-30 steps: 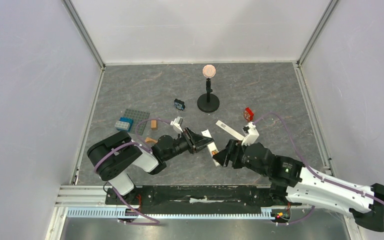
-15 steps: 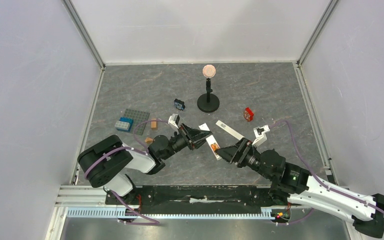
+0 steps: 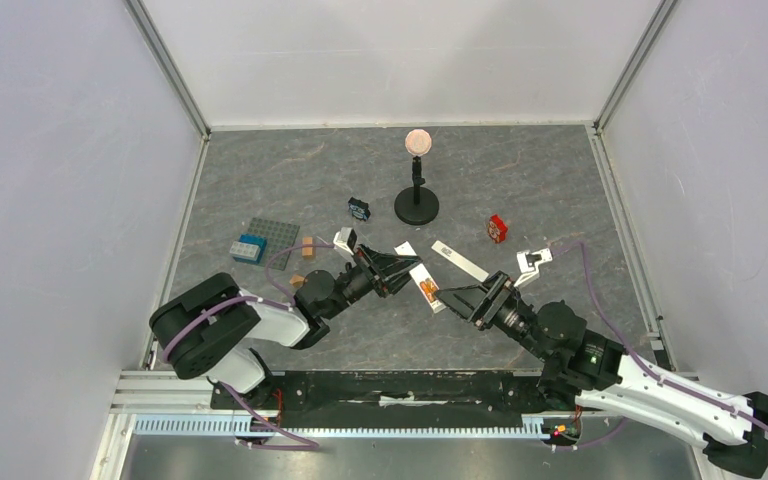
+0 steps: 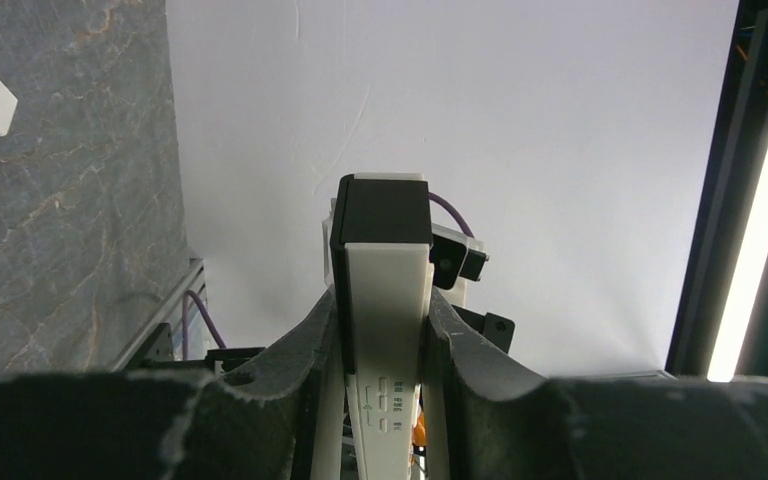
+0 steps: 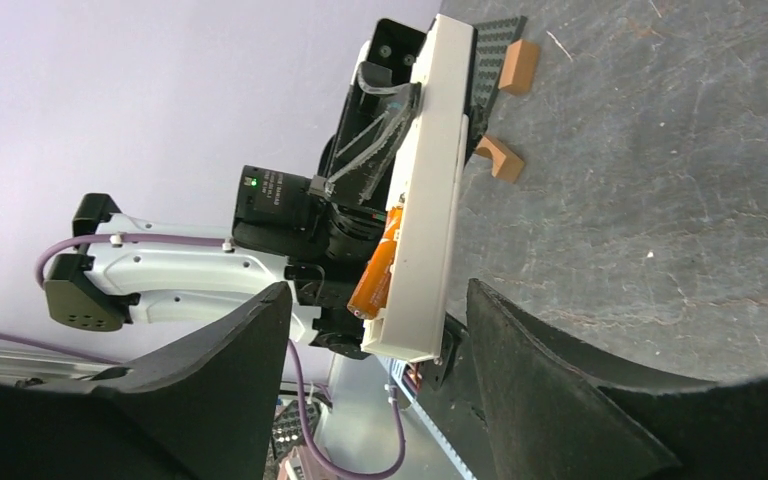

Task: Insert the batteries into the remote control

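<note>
My left gripper (image 3: pixel 397 270) is shut on the white remote control (image 3: pixel 418 274) and holds it tilted above the table. In the left wrist view the remote (image 4: pixel 386 300) stands between the fingers, black end up. In the right wrist view the remote (image 5: pixel 432 190) shows its open compartment with an orange battery (image 5: pixel 378 268) lying in it; the battery also shows in the top view (image 3: pixel 428 291). I cannot make out a second battery. My right gripper (image 3: pixel 452 296) is open and empty, its jaws spread just short of the remote's lower end (image 5: pixel 378 305).
A thin white strip (image 3: pixel 460 260) lies on the table behind the remote. An orange block (image 3: pixel 308 247), a tan arch piece (image 3: pixel 298 281), a grey baseplate (image 3: pixel 272 234) and a blue brick (image 3: pixel 248 247) lie left. A black stand (image 3: pixel 417 205) and a red object (image 3: pixel 498 228) are further back.
My right gripper has turned partway and risen, staying close to the remote's lower end. My left gripper has carried the remote a little farther back.
</note>
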`<state>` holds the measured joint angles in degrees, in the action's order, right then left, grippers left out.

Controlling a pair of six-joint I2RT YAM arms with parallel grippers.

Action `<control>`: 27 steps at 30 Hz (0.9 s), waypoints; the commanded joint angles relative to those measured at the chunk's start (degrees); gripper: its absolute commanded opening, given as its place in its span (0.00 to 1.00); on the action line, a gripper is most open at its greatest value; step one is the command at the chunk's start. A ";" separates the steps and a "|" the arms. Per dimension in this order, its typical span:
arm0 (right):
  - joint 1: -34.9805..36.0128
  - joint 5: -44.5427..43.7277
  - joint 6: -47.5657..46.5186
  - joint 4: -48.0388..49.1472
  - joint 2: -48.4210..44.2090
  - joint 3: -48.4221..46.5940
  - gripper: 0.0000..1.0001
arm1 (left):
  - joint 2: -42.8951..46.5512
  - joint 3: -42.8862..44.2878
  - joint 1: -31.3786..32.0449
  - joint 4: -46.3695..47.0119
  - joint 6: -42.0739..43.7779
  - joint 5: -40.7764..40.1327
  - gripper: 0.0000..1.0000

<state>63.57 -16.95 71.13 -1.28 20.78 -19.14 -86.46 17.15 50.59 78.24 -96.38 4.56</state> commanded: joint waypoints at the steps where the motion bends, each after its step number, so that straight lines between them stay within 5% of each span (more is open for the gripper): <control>1: -0.09 -1.46 -2.11 4.00 -0.53 0.07 0.65 | 2.19 0.60 0.21 2.35 -4.10 -1.48 0.02; 27: -0.05 -2.86 0.01 3.36 4.42 -0.89 0.33 | 3.98 2.63 0.30 1.01 -2.82 0.85 0.02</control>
<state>63.57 -18.11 70.19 2.07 24.14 -19.11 -85.10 17.43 50.46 76.84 -99.61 4.34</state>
